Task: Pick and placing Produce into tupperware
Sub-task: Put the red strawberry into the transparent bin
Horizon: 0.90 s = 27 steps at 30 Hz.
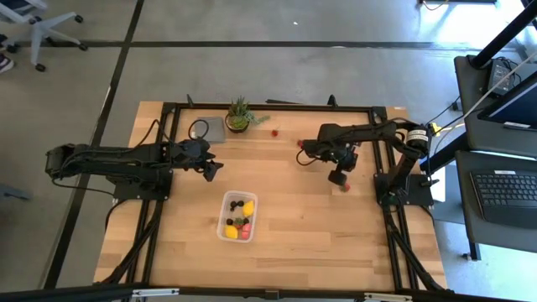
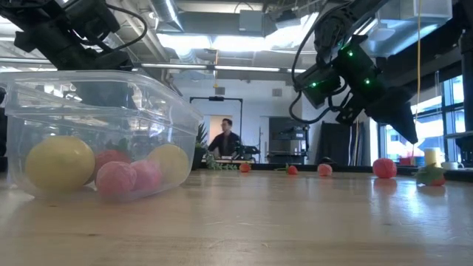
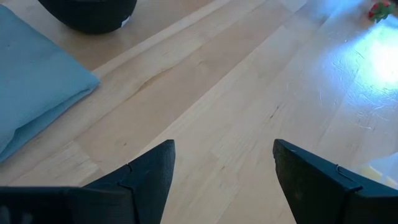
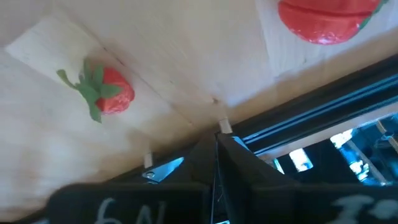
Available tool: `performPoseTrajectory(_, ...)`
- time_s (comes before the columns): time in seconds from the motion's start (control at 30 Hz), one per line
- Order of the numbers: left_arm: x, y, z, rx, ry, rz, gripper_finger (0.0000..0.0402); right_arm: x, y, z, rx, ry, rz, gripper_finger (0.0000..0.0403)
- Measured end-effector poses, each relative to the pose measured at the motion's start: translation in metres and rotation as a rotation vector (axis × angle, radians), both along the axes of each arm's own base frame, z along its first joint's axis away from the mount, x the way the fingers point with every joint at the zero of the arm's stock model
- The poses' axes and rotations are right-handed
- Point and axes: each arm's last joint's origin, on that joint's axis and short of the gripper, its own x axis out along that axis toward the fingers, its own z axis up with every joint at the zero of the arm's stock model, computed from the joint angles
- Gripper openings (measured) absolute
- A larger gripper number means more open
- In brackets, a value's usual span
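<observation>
Now we hover our right gripper (image 1: 339, 178), fingers pressed together and empty, mid-right; next we must reach a strawberry (image 4: 106, 92) for the tupperware (image 1: 237, 216).

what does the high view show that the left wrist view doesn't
Only the high view shows the whole tub holding yellow, red and dark fruit pieces, the potted plant, the right gripper and loose red pieces near it.

Only the left wrist view shows, up close, the left gripper with its fingers apart and nothing between them.

Both show the wooden table and the grey-blue flat piece by the plant.
</observation>
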Motion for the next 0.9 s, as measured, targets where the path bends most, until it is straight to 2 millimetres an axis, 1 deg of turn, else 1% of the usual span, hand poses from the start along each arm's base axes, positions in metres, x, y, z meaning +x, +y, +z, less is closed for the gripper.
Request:
performPoseTrajectory(0.1, 0.0, 0.0, 0.0, 0.001, 0.0, 0.001, 0.0261, -0.0002, 0.0001, 0.0002, -0.014, 0.005, -0.022, 0.0021)
performPoseTrajectory(0.37, 0.0, 0.0001, 0.0, 0.002, 0.0, 0.001, 0.0261, -0.0005, 0.0002, 0.0007, 0.001, 0.004, 0.0, 0.0022)
performPoseTrajectory(0.5, 0.0, 0.0001, 0.0, 0.002, 0.0, 0.001, 0.0261, -0.0004, 0.0001, 0.0008, 0.011, 0.002, 0.016, 0.0039)
performPoseTrajectory(0.63, 0.0, 0.0001, 0.0, 0.002, 0.0, 0.001, 0.0261, -0.0004, 0.0002, 0.0008, 0.013, 0.001, 0.016, 0.0083)
performPoseTrajectory(0.9, 0.0, 0.0001, 0.0, 0.002, 0.001, 0.001, 0.0261, -0.0004, 0.0002, 0.0008, 0.012, 0.001, 0.014, 0.0208)
